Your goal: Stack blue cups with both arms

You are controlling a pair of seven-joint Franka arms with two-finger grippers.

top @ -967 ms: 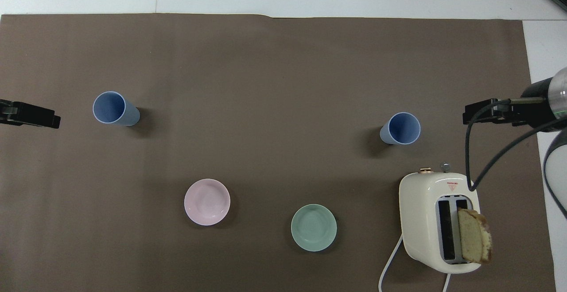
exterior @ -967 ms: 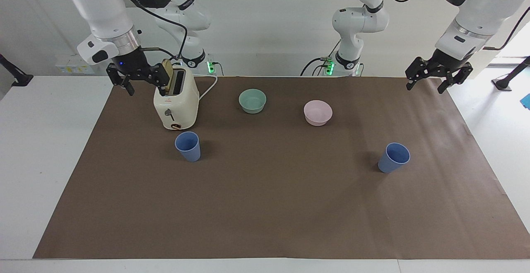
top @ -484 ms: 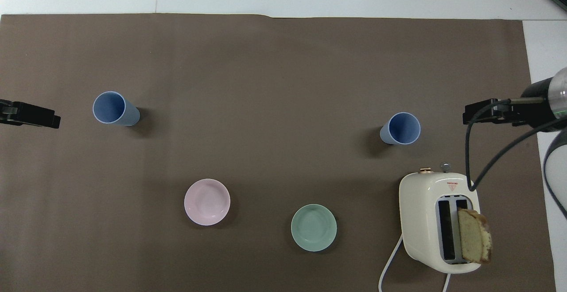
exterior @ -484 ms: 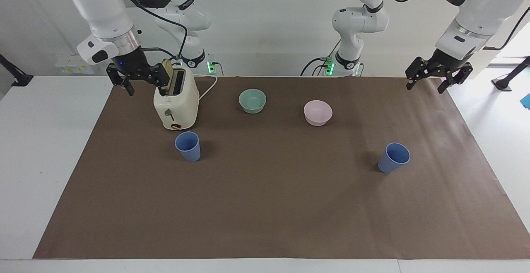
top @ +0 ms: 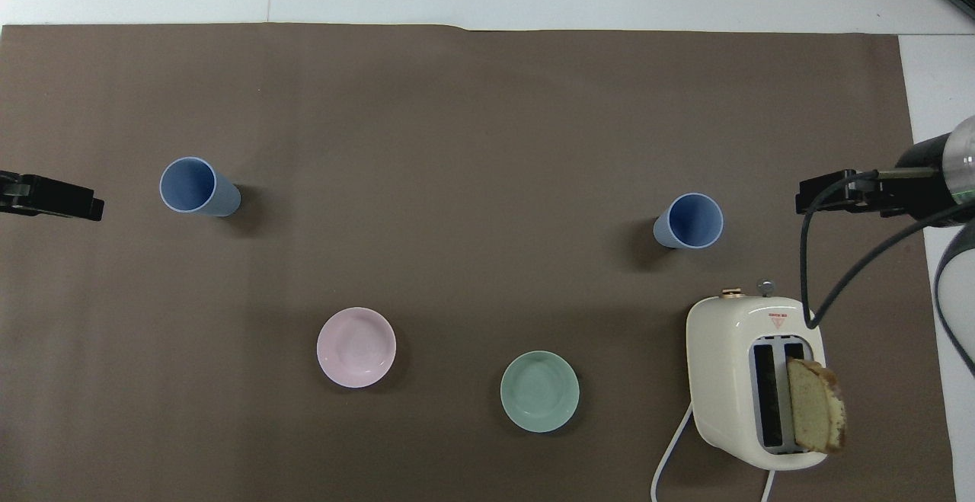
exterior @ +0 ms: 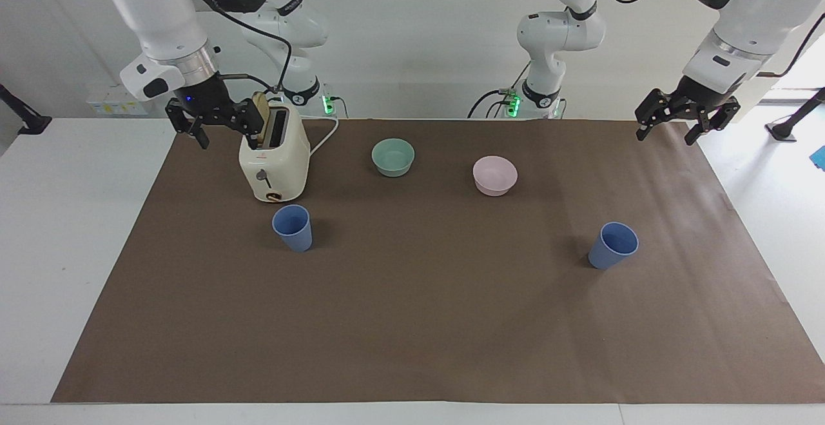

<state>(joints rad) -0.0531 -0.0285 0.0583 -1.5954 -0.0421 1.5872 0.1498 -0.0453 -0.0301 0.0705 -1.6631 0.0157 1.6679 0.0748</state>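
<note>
Up at the upper left of the facing frame, the right gripper point(exterior: 214, 125) hung in the air just beside the cream toaster point(exterior: 273, 160), its black fingers spread apart and holding nothing; in the overhead frame that same right gripper point(top: 838, 196) poked in at the right edge. A slice of bread point(exterior: 260, 122) stood up out of one toaster slot, with a white cord point(exterior: 324, 136) trailing off toward the robots. Just below the toaster in the facing frame sat the first blue cup point(exterior: 292, 227), upright on the brown mat point(exterior: 412, 335), mouth up, apart from the toaster though close to it; overhead it showed as the blue cup point(top: 688, 222) at right of centre. Moving across, the teal bowl point(exterior: 393, 157) and the pink bowl point(exterior: 494, 175) sat side by side in the upper middle, well apart from both cups. Further right and lower, the second blue cup point(exterior: 613, 245) stood upright and alone on the mat, toward the left arm's end of the table; overhead it was the cup point(top: 196, 187) at left. The two cups were well apart, not stacked. Finally, at the upper right of the facing frame, the left gripper point(exterior: 686, 120) hovered over the mat's corner, fingers splayed open and empty, and only its tip point(top: 53, 197) showed at the overhead frame's left edge.
</note>
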